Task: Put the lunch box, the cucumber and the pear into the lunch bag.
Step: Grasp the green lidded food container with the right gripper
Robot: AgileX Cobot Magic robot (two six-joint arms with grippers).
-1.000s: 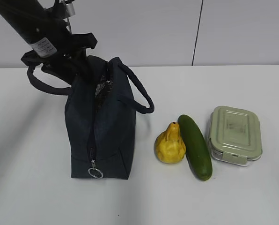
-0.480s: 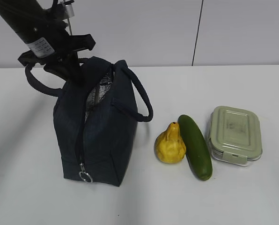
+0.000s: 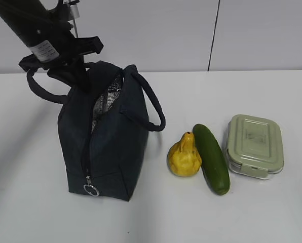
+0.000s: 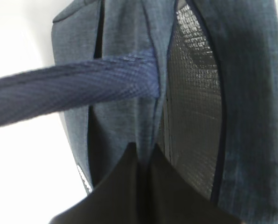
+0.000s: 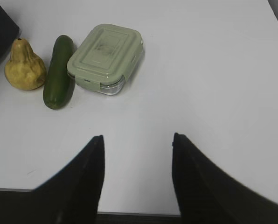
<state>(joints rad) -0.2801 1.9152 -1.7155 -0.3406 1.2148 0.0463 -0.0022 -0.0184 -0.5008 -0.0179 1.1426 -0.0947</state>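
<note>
The navy lunch bag stands on the white table at the left, its top zip open at the far end, showing silvery lining. My left gripper is shut on the bag's left top edge; in the left wrist view the fabric is pinched between its jaws, with a handle across. The yellow pear, dark green cucumber and sage-lidded lunch box lie side by side to the bag's right. My right gripper is open and empty over the table, short of the lunch box.
The ring pull hangs at the bag's near end. The bag's right handle arches toward the pear. A white wall rises behind the table. In the right wrist view the table's near edge lies under the gripper.
The left gripper has pulled the bag's left edge outward and the bag leftward, widening the opening. Since half a second ago almost nothing moved. Pear, cucumber and lunch box stayed put.
</note>
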